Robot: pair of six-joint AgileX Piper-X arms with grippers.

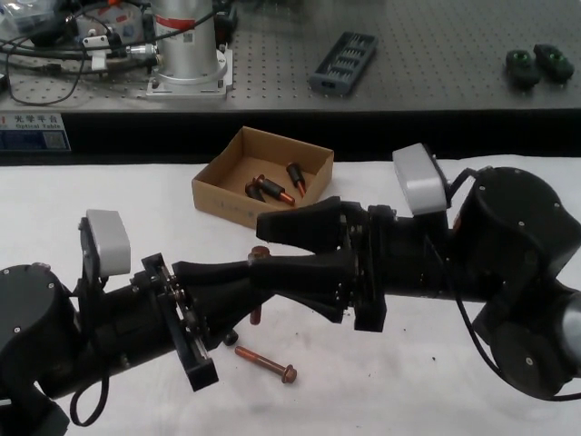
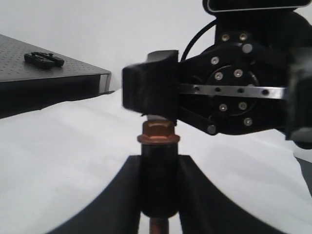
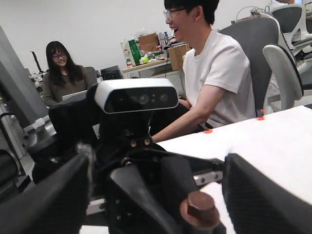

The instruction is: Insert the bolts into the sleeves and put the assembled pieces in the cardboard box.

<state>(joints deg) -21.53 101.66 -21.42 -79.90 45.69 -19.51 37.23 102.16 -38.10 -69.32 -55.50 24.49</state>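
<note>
Black two-finger left gripper [image 2: 159,168], extending from the near left of the bench, is clamping tight on a black cylindrical sleeve [image 2: 158,187] and is holding it upright above the white cloth [image 1: 408,381]. Copper-coloured bolt with a flanged hex head [image 2: 158,134] is sitting in that sleeve, its head resting on the sleeve's top end and its shank tip showing below. Second copper-coloured bolt [image 1: 266,363] is lying loose on the cloth, below the held piece and nearer the camera. Brown open-topped cardboard box [image 1: 218,198] is standing farther back on the cloth, near the middle, and is holding several assembled pieces [image 1: 272,189], black sleeves with copper bolts in them. Grey ribbed tray [image 1: 343,62] is lying on the perforated metal bench behind the cloth. Black two-finger right gripper [image 3: 156,170], coming in from the right and facing the left one, is keeping its fingers [image 2: 148,83] spread apart, one on either side of the held bolt's head; contact with the head cannot be told. Two dark green pieces [image 1: 540,64] are lying at the far right of the rear bench.
</note>
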